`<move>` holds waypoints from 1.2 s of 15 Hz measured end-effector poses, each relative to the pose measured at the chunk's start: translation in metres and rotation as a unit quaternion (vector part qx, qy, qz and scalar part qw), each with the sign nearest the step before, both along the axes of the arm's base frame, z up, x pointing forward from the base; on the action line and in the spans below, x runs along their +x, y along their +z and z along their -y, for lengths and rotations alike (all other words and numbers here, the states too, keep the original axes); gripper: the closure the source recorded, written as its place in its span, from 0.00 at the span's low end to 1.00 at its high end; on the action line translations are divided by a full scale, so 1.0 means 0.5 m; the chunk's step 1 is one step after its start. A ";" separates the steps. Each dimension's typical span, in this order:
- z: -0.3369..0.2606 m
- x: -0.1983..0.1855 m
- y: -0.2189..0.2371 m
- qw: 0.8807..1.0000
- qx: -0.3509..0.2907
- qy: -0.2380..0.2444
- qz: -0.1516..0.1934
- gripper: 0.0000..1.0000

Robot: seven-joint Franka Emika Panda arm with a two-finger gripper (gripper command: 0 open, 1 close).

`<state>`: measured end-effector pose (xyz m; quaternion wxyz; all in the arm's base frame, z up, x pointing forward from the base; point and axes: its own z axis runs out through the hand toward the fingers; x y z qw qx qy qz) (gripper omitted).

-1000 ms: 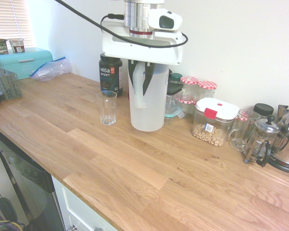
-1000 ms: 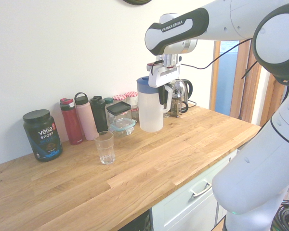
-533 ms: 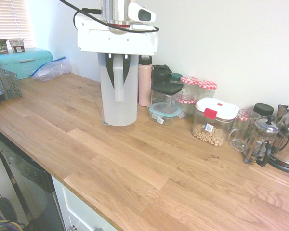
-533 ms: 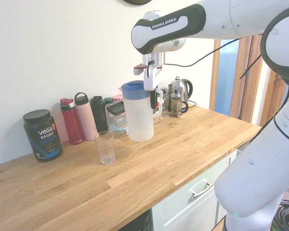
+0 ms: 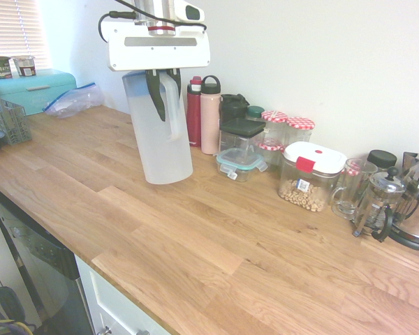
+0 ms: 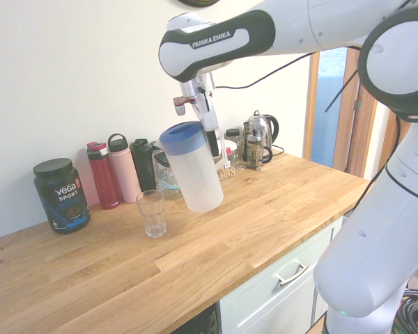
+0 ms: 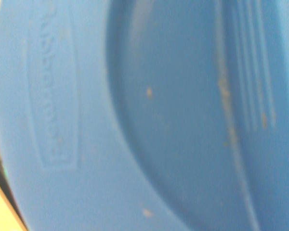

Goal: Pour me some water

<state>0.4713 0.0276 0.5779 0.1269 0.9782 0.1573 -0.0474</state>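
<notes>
Gripper (image 6: 212,142) clamped on pitcher (image 6: 191,167) handle has carried it from the jars to just beside the glass (image 6: 151,213) and started tilting, so pour is imminent.

2 opposite views share the worktop (image 5: 216,230); wrist close.

We log: glass (image 6: 151,213) hidden behind pitcher (image 5: 159,132) in first exterior view. Kettle (image 5: 417,222) cut by edge at 3 o'clock. Wrist view blurred, filled by blue lid (image 7: 149,115); embossed lettering reads Rubbermaid.
</notes>
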 end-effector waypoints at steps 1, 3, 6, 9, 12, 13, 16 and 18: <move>-0.012 0.023 -0.004 1.000 -0.011 0.003 0.000 1.00; -0.031 0.064 -0.017 0.999 -0.033 0.001 0.000 1.00; -0.037 0.089 -0.040 0.997 -0.079 -0.001 -0.011 1.00; -0.039 0.094 -0.068 0.992 -0.123 0.000 -0.027 1.00; -0.066 0.109 -0.105 0.987 -0.155 0.010 -0.033 1.00; -0.079 0.115 -0.120 0.985 -0.166 0.015 -0.035 1.00; -0.102 0.130 -0.165 0.975 -0.216 0.027 -0.043 1.00; -0.113 0.137 -0.186 0.970 -0.238 0.035 -0.048 1.00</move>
